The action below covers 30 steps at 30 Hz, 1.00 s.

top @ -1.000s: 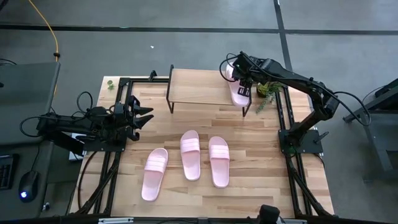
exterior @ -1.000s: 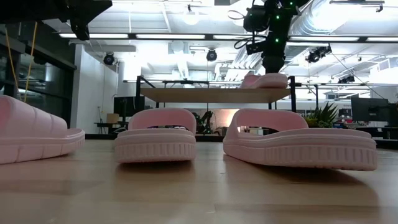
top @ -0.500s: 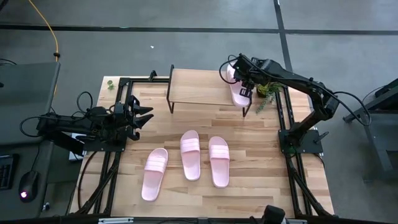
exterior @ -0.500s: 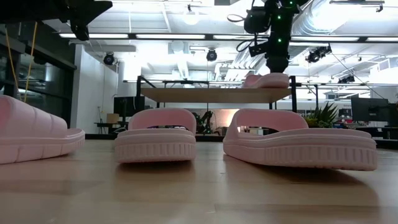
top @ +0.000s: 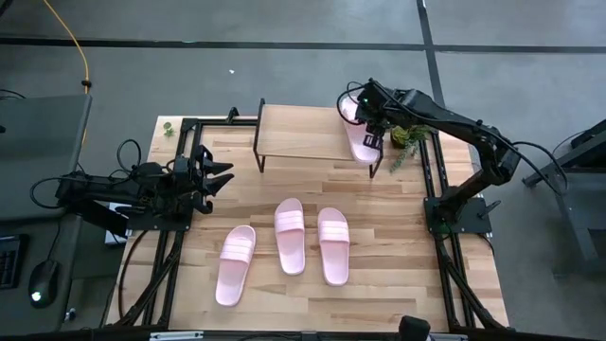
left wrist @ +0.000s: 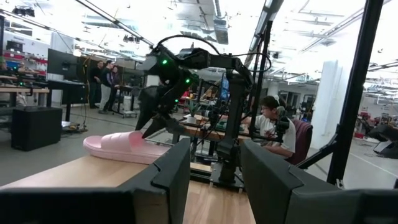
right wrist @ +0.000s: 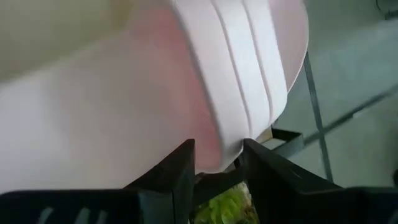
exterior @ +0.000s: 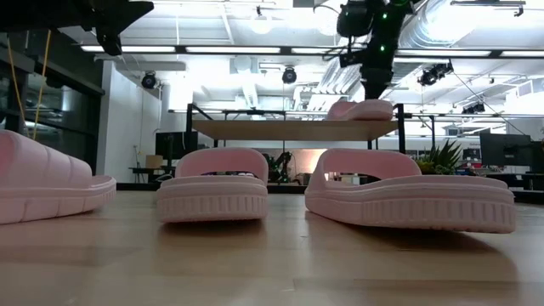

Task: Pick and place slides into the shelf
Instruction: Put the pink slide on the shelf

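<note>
One pink slide (top: pixel 362 135) lies flat on the right end of the shelf (top: pixel 303 133), and shows as well in the low view (exterior: pixel 364 109). My right gripper (top: pixel 372 126) hovers over it, open, its fingers on either side of the slide's side edge (right wrist: pixel 219 163). The other three slides (top: pixel 237 263), (top: pixel 290 235), (top: pixel 332 244) rest sole-down on the table in front of the shelf. My left gripper (top: pixel 220 175) waits open at the table's left edge. My right gripper comes from above, pointing down, with its open fingers (right wrist: pixel 180 168) on either side of the slide's side edge beside the ribbed strap (right wrist: pixel 249 68). I cannot tell whether they touch it. The slide lies on the shelf top.
A small green plant (top: pixel 407 135) stands just right of the shelf. Black frame rails (top: pixel 431 180) run along both table sides. Bare wood lies between the shelf and the three slides. People (left wrist: pixel 267 121) sit and stand in the room beyond.
My right gripper has dipped slightly toward the slide on the shelf, then risen a little. The slide has stayed on the shelf's right end.
</note>
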Available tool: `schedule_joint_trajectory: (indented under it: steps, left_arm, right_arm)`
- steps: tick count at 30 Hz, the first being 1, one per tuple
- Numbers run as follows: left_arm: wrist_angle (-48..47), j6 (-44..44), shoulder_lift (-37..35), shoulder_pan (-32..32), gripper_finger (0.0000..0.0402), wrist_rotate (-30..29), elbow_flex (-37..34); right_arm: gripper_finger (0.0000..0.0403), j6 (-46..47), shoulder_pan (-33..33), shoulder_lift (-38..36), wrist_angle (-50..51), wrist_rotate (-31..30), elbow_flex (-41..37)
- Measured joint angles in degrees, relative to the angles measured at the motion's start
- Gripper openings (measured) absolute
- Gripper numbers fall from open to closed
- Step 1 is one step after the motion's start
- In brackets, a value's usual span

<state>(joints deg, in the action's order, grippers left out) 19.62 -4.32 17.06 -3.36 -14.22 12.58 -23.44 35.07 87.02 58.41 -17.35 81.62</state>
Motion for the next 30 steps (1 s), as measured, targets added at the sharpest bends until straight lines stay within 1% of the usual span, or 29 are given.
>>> schedule_joint_trajectory:
  steps: [10,15,18,23,30]
  left_arm:
    - [0.0,0.0,0.0,0.0,0.0128,0.0,0.0]
    - [0.0,0.0,0.0,0.0,0.0128,0.0,0.0]
    - [0.0,0.0,0.0,0.0,0.0128,0.0,0.0]
    - [0.0,0.0,0.0,0.0,0.0128,0.0,0.0]
    - [0.0,0.0,0.0,0.0,0.0128,-0.1,0.0]
  right_arm:
    - [0.0124,1.4,-3.4,-6.0,0.0,0.6,0.0]
    - [0.0124,4.1,-6.2,-7.4,0.0,5.8,0.0]
    - [0.0124,5.3,-8.8,-7.6,0.0,7.3,0.0]
    - [0.0124,7.5,-14.3,-7.6,0.1,7.5,0.0]
    - [0.0124,13.3,-23.4,-7.6,0.1,7.5,0.0]
